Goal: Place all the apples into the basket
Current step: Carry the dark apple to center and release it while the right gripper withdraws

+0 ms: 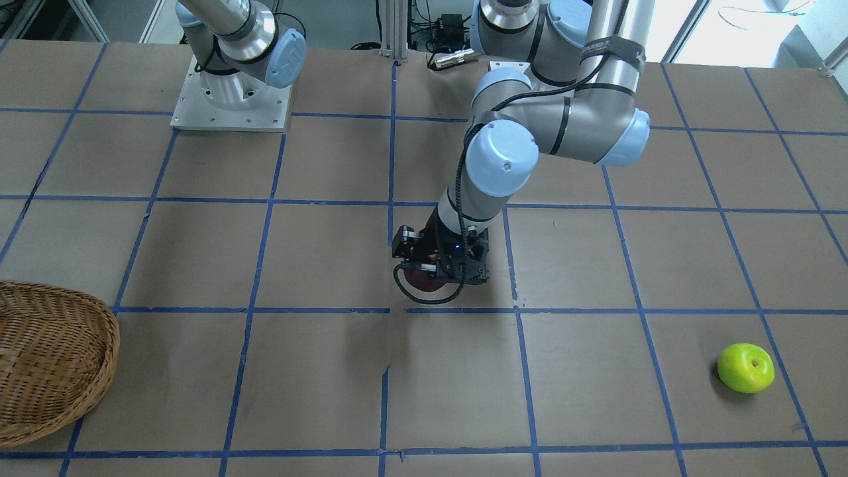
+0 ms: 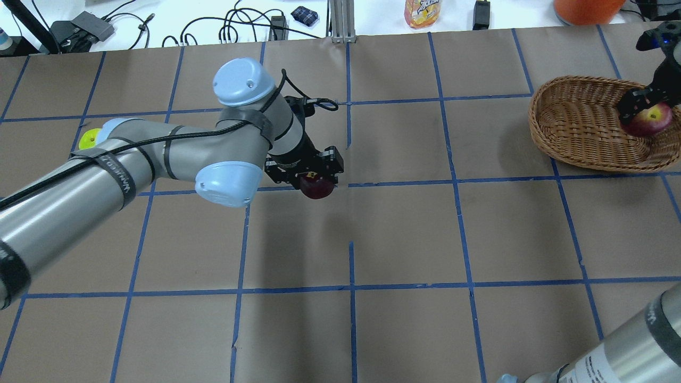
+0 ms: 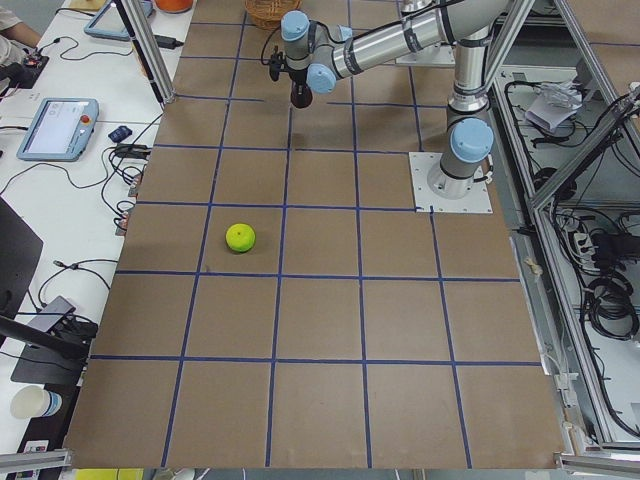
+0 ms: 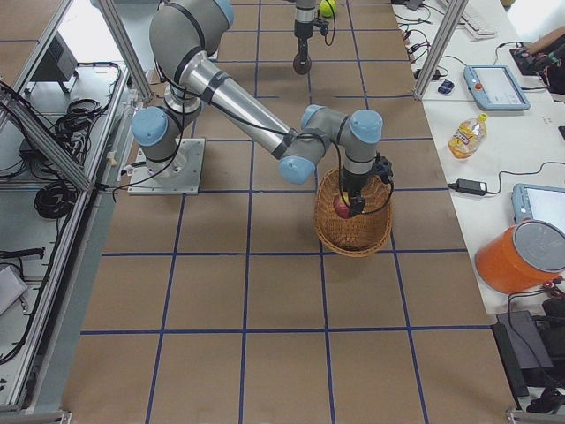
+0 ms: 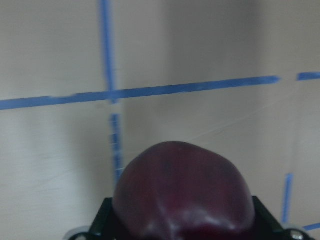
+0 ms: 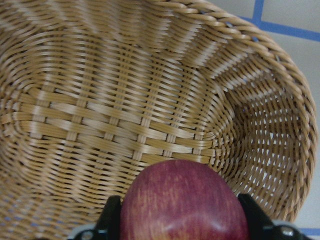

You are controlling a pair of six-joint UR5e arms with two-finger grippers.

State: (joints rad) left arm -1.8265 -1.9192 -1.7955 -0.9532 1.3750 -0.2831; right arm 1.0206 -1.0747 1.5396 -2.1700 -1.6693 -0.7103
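My left gripper [image 2: 318, 187] is shut on the dark maroon apple [image 2: 317, 188] and holds it above the table's middle; it also shows in the front view [image 1: 423, 279] and fills the left wrist view [image 5: 182, 195]. My right gripper [image 2: 645, 118] is shut on the red apple [image 2: 650, 120] and holds it over the wicker basket [image 2: 572, 119], above its woven floor [image 6: 115, 120]; the apple is close in the right wrist view [image 6: 184, 205]. The lime green apple [image 1: 746, 368] lies on the table, far from the basket [image 1: 46, 358], partly hidden behind my left arm in the overhead view [image 2: 88, 139].
The table is brown paper with a blue tape grid [image 2: 351, 287]. Cables, a bottle [image 2: 423, 11] and an orange container [image 2: 585, 8] lie beyond the far edge. The right arm's base plate [image 1: 232, 99] stands at the robot's side.
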